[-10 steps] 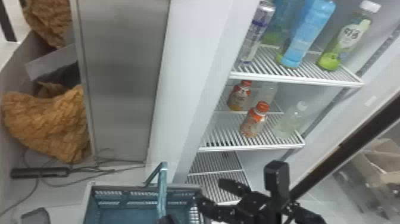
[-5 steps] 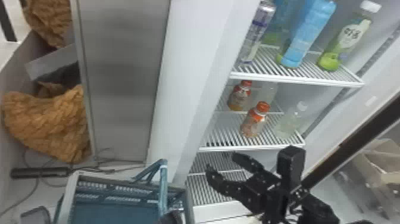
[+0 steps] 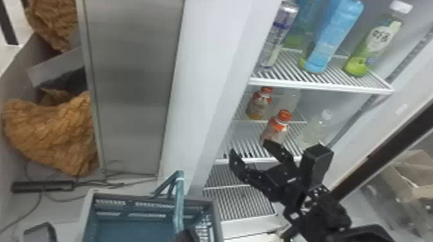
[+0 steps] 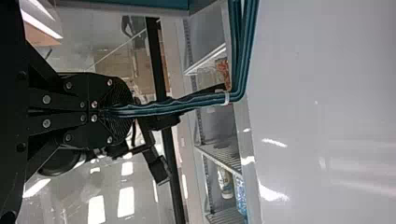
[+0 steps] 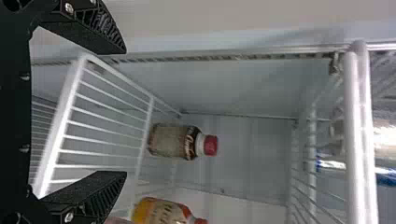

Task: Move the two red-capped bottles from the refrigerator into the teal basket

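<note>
The spread right tool (image 3: 253,149) is at the front of the middle shelf (image 3: 241,138), which holds both red-capped bottles (image 3: 276,128). Below it, the left tool (image 3: 186,236) pinches the teal basket's handle (image 3: 178,202).

By the left gripper (image 3: 187,237), the handle (image 3: 178,206) of the teal basket (image 3: 129,197) is held, its fingers (image 4: 122,97) closed around it; only a small dark part of it is seen over the basket at the bottom edge of the head view. The right arm (image 3: 325,209) is extended to the right of the basket, its wrist bent so that the right gripper (image 3: 252,150) is pointed forward and to the left. Its two fingers are spread wide, with nothing gripped between them.
</note>
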`<state>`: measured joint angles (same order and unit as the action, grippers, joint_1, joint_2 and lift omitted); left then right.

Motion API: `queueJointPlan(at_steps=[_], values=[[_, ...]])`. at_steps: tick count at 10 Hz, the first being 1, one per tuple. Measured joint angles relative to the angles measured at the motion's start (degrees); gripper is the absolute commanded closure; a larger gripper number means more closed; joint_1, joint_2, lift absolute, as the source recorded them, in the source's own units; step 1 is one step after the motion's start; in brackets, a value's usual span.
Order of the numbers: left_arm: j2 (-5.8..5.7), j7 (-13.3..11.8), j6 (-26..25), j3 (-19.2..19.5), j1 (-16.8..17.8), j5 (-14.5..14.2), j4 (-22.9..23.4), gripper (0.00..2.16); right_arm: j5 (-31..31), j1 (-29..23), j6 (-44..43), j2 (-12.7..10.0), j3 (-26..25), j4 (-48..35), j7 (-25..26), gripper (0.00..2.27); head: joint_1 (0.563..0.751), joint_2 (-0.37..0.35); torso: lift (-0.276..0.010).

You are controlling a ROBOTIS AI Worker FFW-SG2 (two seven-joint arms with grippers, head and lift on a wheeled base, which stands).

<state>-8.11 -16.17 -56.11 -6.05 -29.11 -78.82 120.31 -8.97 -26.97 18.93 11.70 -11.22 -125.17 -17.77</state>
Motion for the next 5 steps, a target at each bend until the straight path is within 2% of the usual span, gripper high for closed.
queueJointPlan(at_steps=[5], values=[[-0.38, 0.0, 0.4, -0.9, 0.6, -0.5, 0.0, 1.15, -3.5, 13.0, -18.4, -0.9, 5.1, 23.8, 3.3, 0.07, 0.695, -0.350, -0.224]])
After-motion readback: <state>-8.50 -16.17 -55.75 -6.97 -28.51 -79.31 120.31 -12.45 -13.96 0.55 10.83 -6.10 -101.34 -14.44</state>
